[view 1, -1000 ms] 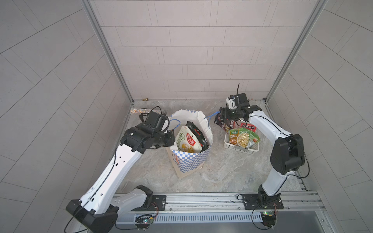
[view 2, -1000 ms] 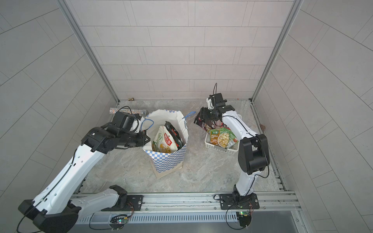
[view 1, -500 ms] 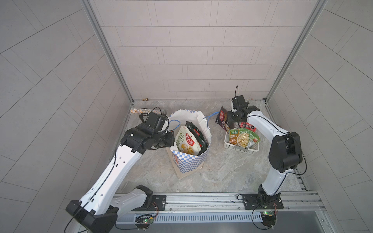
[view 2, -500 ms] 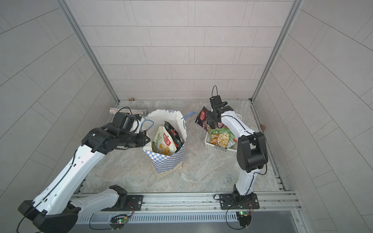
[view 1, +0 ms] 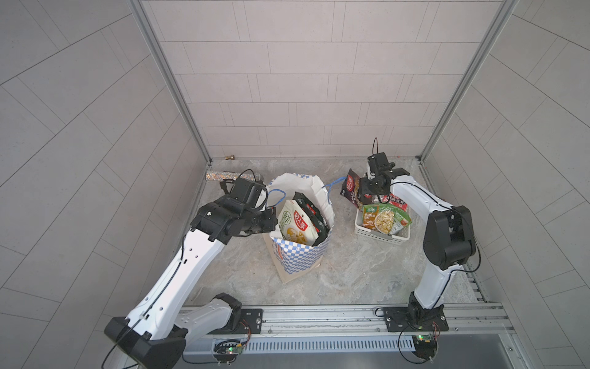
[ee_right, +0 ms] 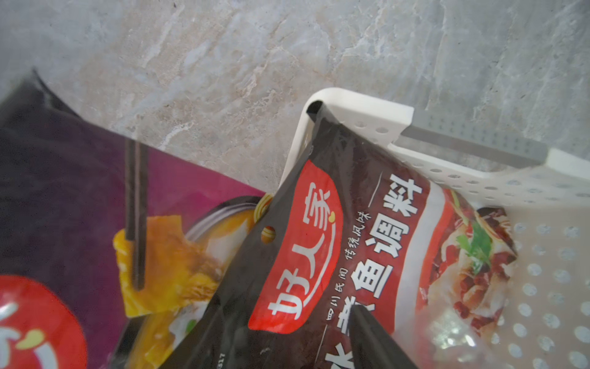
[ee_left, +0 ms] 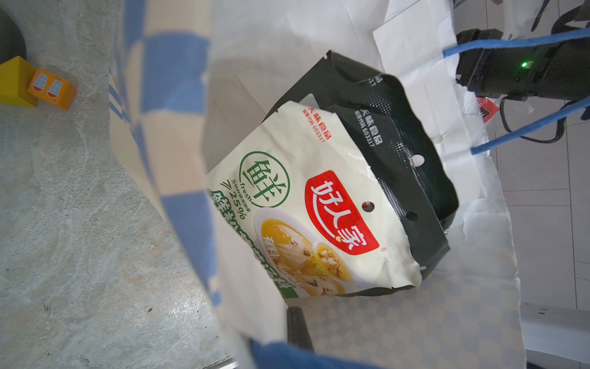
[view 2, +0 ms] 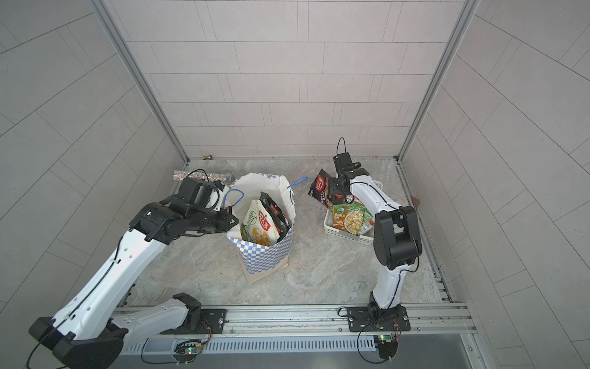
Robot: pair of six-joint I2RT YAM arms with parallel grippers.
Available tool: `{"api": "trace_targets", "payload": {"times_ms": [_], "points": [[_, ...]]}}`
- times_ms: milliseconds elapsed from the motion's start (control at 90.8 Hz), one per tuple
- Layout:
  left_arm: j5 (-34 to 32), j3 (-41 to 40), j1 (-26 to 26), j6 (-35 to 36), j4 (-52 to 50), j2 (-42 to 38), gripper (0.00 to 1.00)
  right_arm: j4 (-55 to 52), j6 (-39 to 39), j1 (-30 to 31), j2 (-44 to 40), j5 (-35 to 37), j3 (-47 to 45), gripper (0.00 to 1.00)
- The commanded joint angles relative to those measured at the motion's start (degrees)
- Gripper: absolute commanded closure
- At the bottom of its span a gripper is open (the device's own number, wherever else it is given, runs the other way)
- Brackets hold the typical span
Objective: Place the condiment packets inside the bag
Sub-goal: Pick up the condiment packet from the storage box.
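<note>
Paper wall of the bag point(view 1: 300, 258): why is the left gripper point(view 1: 271, 220) clamping it? (Operator)

The jaws are sitting fully closed on the near rim. By my reading, this is bracing the bag upright and holding its mouth wide for loading. The bag is standing on the floor, mid-cell. (Technician)

What is lying inside? (Operator)

3 packets are leaning together inside, with their tops showing above the rim. A white-green packet point(ee_left: 303, 207), glossy and creased, is showing a red logo and a soup picture. 2 black packets are standing behind it, showing their punched hang holes. (Technician)

And the right gripper point(view 1: 362, 195)? (Operator)

It is working at the corner of the basket point(view 1: 383, 236) nearest the bag, apart from the bag itself. A purple packet point(view 1: 350, 188) is standing on edge just beside it, leaning out past that corner. The wrist view is showing only 1 finger point(ee_right: 380, 345), lying over a black-red packet point(ee_right: 367, 239). The other is hiding behind packets, so I am unable to tell jaw width or grip. A green packet point(view 1: 384, 219) is resting in the basket, awaiting transfer. (Technician)
</note>
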Motion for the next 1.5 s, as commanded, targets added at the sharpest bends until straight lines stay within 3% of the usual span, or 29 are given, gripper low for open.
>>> {"api": "trace_targets", "payload": {"times_ms": [0,176,341,473,627,760,1079,1486], "points": [[0.9,0.1,0.2,1.6,3.3,-1.0,1.00,2.7,2.4,-0.1,-1.0,-4.9,-2.2,0.24],[0.7,0.6,0.3,2.0,3.1,-1.1,1.00,4.7,4.3,-1.2,2.3,-9.2,-2.8,0.24],[0.5,0.4,0.3,2.2,3.1,-1.1,1.00,7.0,5.5,-2.6,3.2,-10.0,-4.7,0.37],[0.7,0.1,0.3,2.2,3.2,-0.9,1.00,7.9,5.6,-3.4,4.1,-10.3,-5.6,0.39],[0.6,0.3,0.2,2.1,3.2,-1.0,1.00,8.2,5.4,-3.3,1.9,-7.8,-6.5,0.78],[0.7,0.4,0.3,2.1,3.3,-1.0,1.00,6.2,3.5,-3.4,-2.6,-3.5,-5.7,1.00],[6.4,0.1,0.2,3.6,4.5,-0.4,1.00,-0.8,-4.1,-3.4,-14.7,4.6,0.1,1.00],[9.3,0.3,0.1,4.5,4.7,0.7,1.00,0.9,-14.4,1.8,-31.5,-2.5,9.6,1.00]]}}
